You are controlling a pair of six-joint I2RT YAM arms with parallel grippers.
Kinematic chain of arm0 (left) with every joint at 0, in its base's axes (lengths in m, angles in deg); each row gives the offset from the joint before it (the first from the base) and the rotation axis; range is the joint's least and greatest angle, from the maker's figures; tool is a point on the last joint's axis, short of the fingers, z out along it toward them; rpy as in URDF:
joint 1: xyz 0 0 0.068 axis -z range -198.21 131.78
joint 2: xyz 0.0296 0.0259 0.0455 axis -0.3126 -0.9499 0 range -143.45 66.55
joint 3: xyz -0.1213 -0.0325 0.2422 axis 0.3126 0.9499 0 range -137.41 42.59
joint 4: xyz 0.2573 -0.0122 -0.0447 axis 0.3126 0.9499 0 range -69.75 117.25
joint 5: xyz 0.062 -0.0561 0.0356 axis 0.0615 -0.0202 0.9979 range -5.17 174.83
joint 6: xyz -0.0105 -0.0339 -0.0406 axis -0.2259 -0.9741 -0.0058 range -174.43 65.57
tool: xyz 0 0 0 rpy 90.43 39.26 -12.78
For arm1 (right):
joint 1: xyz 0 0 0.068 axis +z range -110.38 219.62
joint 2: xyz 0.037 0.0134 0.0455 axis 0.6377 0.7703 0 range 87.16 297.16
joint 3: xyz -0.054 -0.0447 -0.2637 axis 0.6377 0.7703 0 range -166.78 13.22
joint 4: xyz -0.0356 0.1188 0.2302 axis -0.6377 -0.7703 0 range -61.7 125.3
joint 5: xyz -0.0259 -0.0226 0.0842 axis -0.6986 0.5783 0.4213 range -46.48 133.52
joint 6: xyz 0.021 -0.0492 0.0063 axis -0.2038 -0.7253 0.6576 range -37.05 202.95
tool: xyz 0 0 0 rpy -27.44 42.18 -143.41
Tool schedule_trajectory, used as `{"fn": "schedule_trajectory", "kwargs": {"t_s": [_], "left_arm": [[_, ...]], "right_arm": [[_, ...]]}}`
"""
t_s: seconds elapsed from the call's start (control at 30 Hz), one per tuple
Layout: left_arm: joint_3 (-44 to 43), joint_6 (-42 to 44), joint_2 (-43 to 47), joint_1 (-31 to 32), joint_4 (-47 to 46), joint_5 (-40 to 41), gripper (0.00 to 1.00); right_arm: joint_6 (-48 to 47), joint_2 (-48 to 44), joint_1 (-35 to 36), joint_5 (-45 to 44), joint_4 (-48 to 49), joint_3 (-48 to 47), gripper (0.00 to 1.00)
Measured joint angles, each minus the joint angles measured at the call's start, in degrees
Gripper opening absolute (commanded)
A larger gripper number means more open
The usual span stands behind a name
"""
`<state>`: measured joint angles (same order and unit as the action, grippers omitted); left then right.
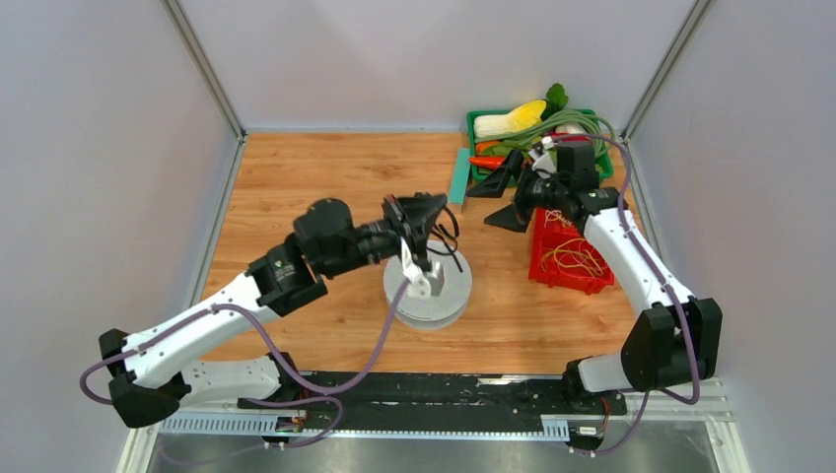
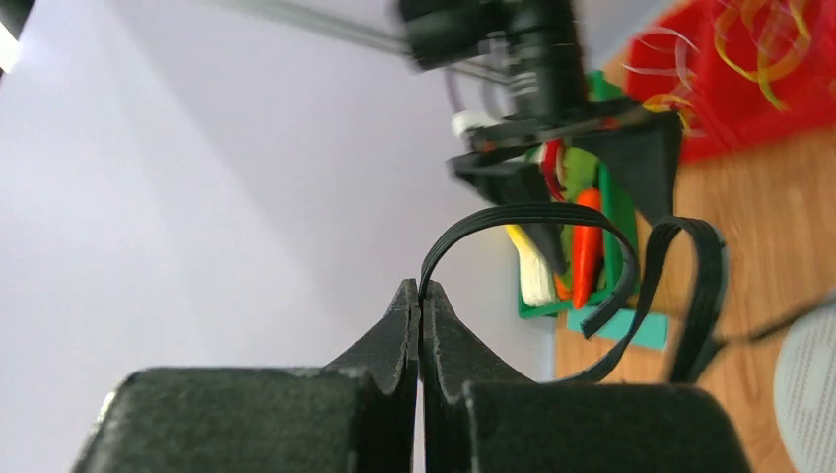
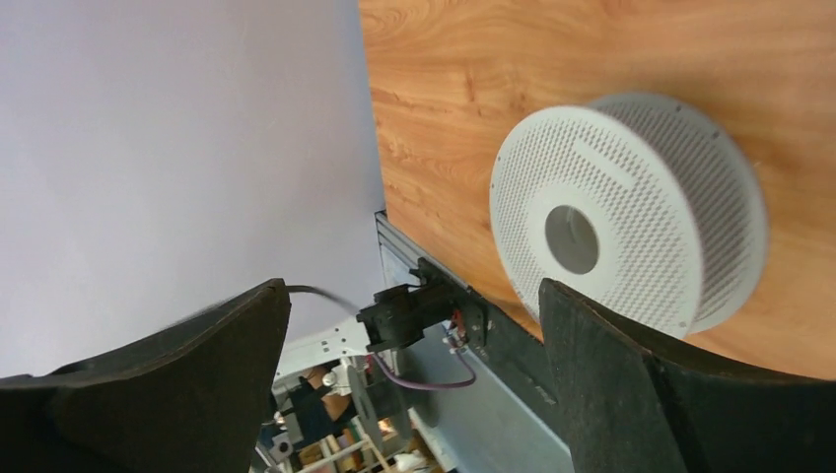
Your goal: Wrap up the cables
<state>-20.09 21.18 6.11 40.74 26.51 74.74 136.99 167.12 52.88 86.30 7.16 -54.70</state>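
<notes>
The thin black cable [image 1: 449,235] hangs in loose loops over a white perforated spool [image 1: 431,288] in the middle of the table. My left gripper [image 1: 424,217] is above the spool and shut on the cable. In the left wrist view the left gripper [image 2: 421,288] pinches the cable [image 2: 532,212] at its tips, and the cord arcs up and to the right in loops. My right gripper [image 1: 498,200] is open and empty to the right of the spool, apart from the cable. In the right wrist view the right gripper [image 3: 414,296] spreads wide, with the spool [image 3: 641,158] beyond it.
A green bin [image 1: 473,120] of toy vegetables, long green toy beans among them, stands at the back right. A red bin [image 1: 567,266] with rubber bands lies under the right arm. A teal block [image 1: 459,175] lies left of the green bin.
</notes>
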Motion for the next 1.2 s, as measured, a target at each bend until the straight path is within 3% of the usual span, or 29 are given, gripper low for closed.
{"fn": "schedule_trajectory", "kwargs": {"t_s": [0.2,0.3,0.5,0.73,1.0,1.2], "left_arm": [[-19.5,-37.4,-3.8,-5.6,5.5,5.3,0.00],[-21.2,-53.6,-4.5,-9.5,7.9,7.1,0.00],[-22.4,-72.9,-6.3,-14.5,14.5,8.2,0.00],[-24.4,-88.5,-5.3,-20.6,16.3,-2.4,0.00],[-21.3,-100.4,-1.6,-23.6,13.8,-16.9,0.00],[-25.6,-105.7,-2.6,-27.9,12.7,-23.0,0.00]], "right_arm": [[-13.0,-1.0,-9.4,5.7,0.0,-0.8,1.00],[-17.5,-4.3,-9.9,7.3,1.5,-0.7,1.00],[-23.2,-16.9,-6.7,10.0,10.7,1.3,1.00],[-36.7,-24.2,4.5,7.2,14.4,1.2,0.98],[-47.5,-21.2,17.4,1.6,14.3,-3.3,1.00],[-51.1,-20.7,25.5,-2.6,19.1,3.4,1.00]]}}
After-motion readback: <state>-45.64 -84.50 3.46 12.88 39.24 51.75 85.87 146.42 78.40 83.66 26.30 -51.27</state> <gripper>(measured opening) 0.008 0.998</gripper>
